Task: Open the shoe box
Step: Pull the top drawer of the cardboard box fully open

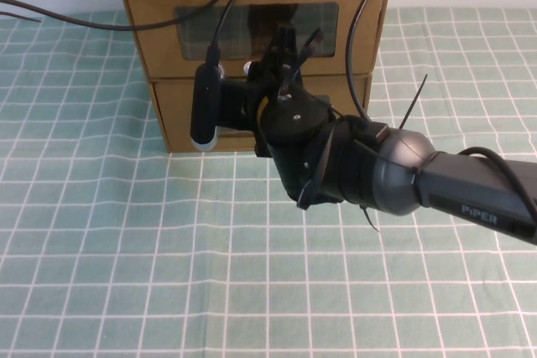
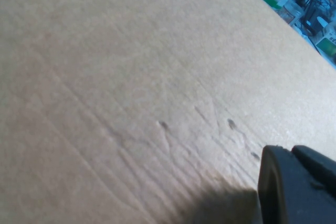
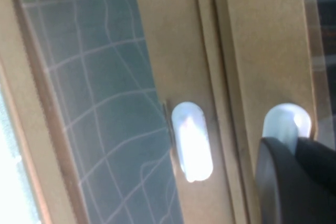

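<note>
Your brown cardboard shoe box (image 1: 252,14) with a clear window in its front sits at the upper centre of the high view, stacked on a second matching box (image 1: 180,115). Both fronts look flush and nothing is drawn out, so I judge the opening not yet begun; the whole pull is left.

The right pincer (image 1: 285,52) is up against the upper front. In its wrist view it covers part of one white oval pull tab (image 3: 286,121), with a second tab (image 3: 191,140) just beside. You cannot tell whether it is open or closed.

The left pincer (image 2: 294,187) lies close to plain cardboard; its state cannot be told either.

Black cables (image 1: 84,21) drape across the box, and the right arm's wrist camera (image 1: 205,106) hides the lower front. The green checked cloth (image 1: 101,232) covers the counter.
</note>
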